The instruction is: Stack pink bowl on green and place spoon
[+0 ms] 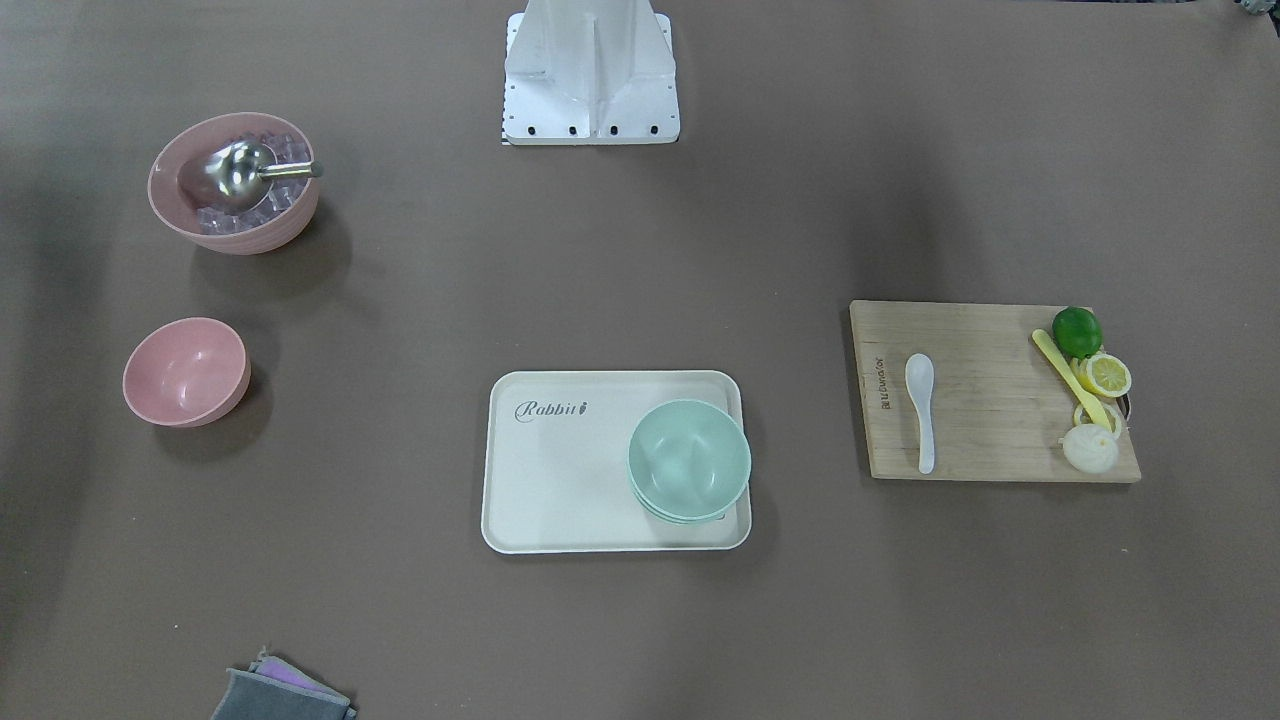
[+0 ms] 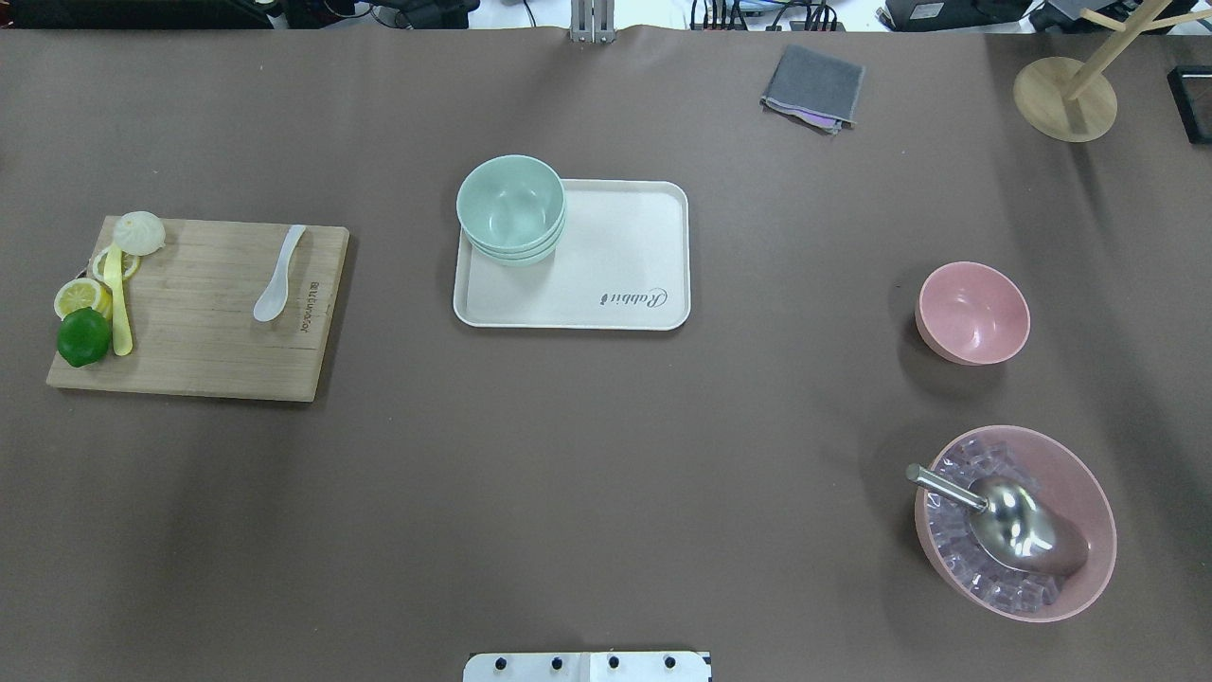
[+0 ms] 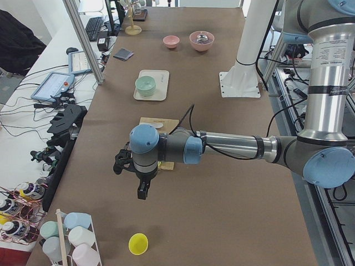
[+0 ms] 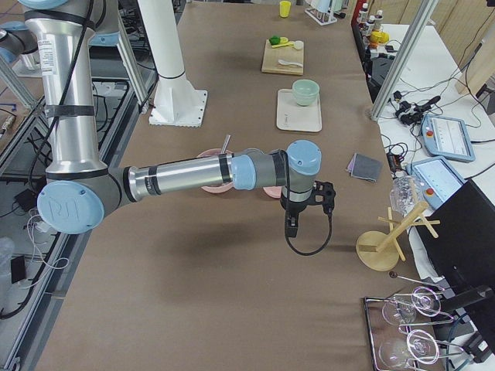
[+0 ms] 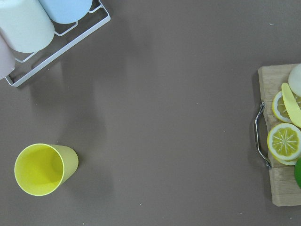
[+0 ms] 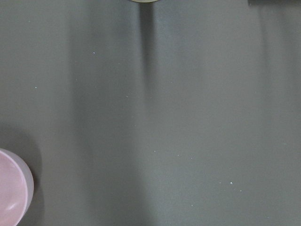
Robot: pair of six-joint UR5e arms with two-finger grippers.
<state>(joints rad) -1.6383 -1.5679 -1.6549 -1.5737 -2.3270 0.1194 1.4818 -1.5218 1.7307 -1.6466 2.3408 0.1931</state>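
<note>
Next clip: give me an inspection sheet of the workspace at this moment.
Surface: brown table cover, nothing spilled.
Job's things: pink bowl upright, alone on the table; green bowl tops a stack on the tray; spoon lies on the wooden board.
Clutter: large bowl with ice and scoop; lime, lemon slices; grey cloth; yellow cup.
Grippers: left gripper and right gripper hang over bare table; both open.
Cables: black cable loops below the right gripper.
Surroundings: cup rack, wooden stand.
</note>
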